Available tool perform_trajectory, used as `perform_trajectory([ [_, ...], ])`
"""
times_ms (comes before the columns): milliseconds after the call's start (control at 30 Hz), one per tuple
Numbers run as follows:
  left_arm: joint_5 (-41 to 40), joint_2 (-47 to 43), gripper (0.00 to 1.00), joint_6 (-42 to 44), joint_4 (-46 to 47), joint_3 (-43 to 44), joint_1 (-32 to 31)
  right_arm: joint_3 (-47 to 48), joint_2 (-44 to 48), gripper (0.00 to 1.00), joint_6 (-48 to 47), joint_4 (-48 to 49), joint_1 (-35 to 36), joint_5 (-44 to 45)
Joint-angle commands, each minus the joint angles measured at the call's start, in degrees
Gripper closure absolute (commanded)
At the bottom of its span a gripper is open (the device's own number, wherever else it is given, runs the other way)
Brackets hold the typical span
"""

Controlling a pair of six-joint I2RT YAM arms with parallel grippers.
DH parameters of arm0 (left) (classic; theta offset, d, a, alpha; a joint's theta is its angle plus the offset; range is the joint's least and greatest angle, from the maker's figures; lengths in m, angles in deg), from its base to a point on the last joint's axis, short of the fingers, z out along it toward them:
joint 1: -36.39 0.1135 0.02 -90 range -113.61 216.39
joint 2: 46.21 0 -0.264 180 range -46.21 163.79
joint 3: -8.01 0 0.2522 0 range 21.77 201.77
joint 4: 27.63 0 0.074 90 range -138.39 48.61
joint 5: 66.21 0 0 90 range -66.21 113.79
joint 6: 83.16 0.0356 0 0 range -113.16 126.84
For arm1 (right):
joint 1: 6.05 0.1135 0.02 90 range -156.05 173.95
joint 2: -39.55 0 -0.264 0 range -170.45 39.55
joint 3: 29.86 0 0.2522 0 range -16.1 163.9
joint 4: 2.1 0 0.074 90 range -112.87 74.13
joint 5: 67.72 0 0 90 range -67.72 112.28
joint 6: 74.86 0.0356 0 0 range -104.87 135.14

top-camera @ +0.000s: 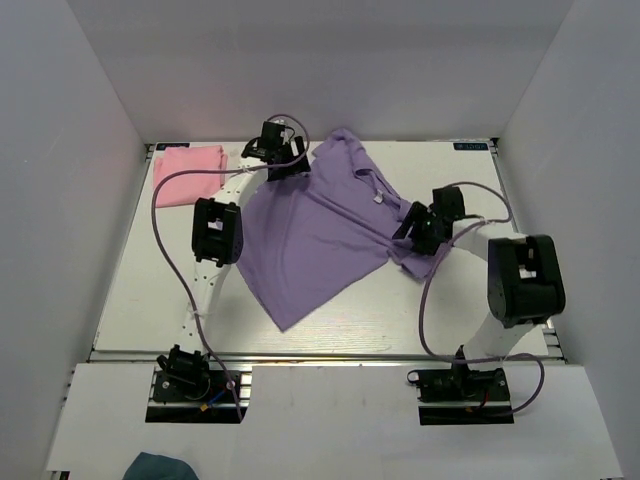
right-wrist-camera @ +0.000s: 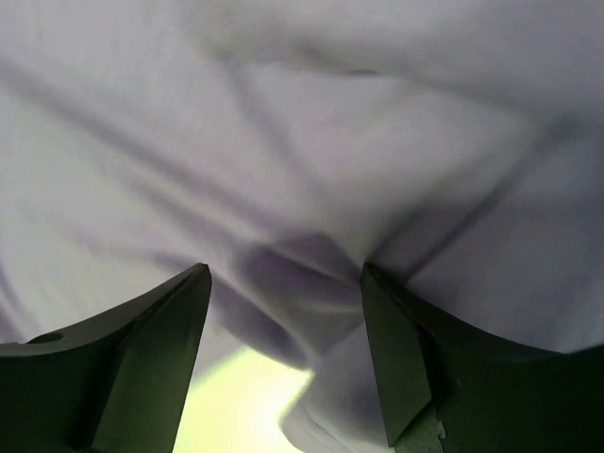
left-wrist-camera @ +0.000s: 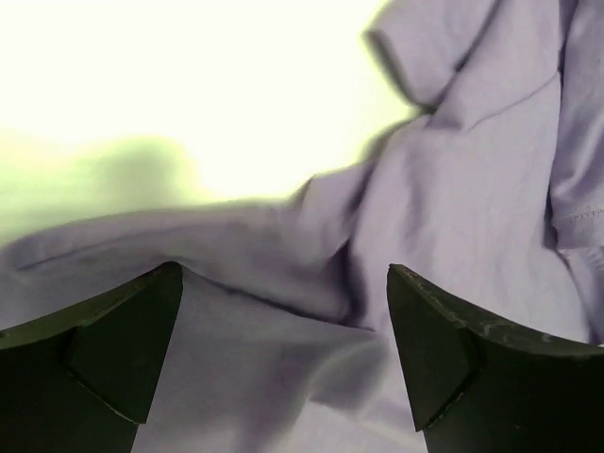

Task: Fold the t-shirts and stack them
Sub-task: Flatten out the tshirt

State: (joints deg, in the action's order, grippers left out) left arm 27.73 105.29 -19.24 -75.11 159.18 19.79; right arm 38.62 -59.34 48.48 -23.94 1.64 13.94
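Observation:
The lavender t-shirt (top-camera: 310, 235) lies spread and rumpled across the middle of the table, its small white neck label (top-camera: 378, 197) facing up. A pink t-shirt (top-camera: 188, 172) lies folded at the back left corner. My left gripper (top-camera: 285, 165) is down at the lavender shirt's back left edge. It is open, with purple cloth (left-wrist-camera: 311, 311) bunched between its wide fingers (left-wrist-camera: 123, 349). My right gripper (top-camera: 415, 230) sits low over the shirt's right side. In the right wrist view it (right-wrist-camera: 283, 293) is open, straddling a raised fold of the cloth (right-wrist-camera: 302, 274).
White walls enclose the table on three sides. A metal rail (top-camera: 320, 352) runs along the near edge by the arm bases. A dark teal cloth (top-camera: 160, 467) lies off the table at the bottom left. Purple cables loop over both arms.

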Motion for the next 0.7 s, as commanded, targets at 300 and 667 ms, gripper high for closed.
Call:
perform_trajectory([
  [300,16.3,11.3,0.00,-3.1,24.1,1.4,-0.9,-7.4,10.5,0.22,-13.9,-10.2,19.6,-10.8],
  [667,6.7,-10.0,0.00,7.2,21.9,-9.7,-0.9,18.9,2.6,0.10,-16.6,-18.9,19.6,8.1],
])
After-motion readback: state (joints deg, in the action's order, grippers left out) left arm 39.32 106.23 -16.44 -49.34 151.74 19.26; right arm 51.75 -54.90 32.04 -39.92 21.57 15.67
